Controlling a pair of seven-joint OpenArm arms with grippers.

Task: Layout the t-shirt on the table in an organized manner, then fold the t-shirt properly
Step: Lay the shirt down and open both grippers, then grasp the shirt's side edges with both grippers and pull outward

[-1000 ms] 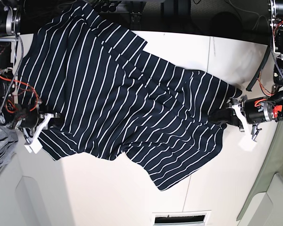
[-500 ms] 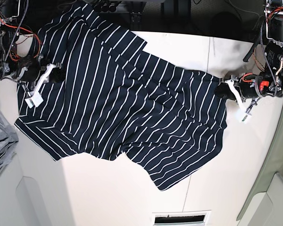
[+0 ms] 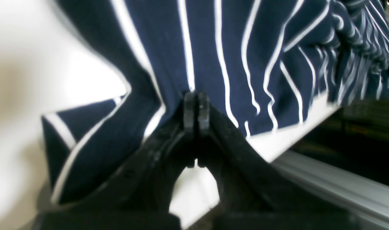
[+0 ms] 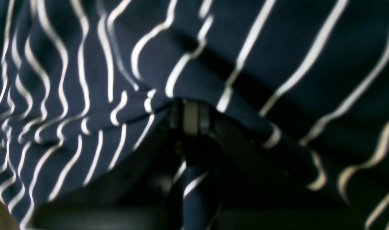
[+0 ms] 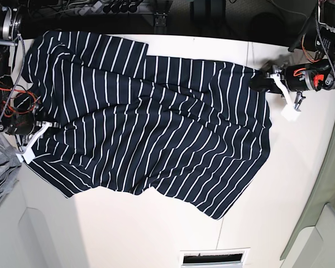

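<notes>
Your t-shirt point(image 5: 151, 123) lies spread on the worktop point(image 5: 156, 229), long axis running between your arms. Left fingers point(image 3: 196, 105) clamp its edge on one side, right fingers point(image 4: 191, 116) the opposite edge; the cloth stretches away from both.

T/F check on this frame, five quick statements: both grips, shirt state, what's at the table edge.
1. The left gripper is shut on the t-shirt. True.
2. The right gripper hangs open, clear of the fabric. False: its jaws are closed with striped cloth pinched between them.
3. The t-shirt is already folded into a neat rectangle. False: it lies spread across the table, wrinkled, held at opposite ends.
4. A grey cloth sits at the table edge near the right arm's side. True.
5. The t-shirt is plain with no pattern. False: it is dark navy with thin white stripes.
</notes>
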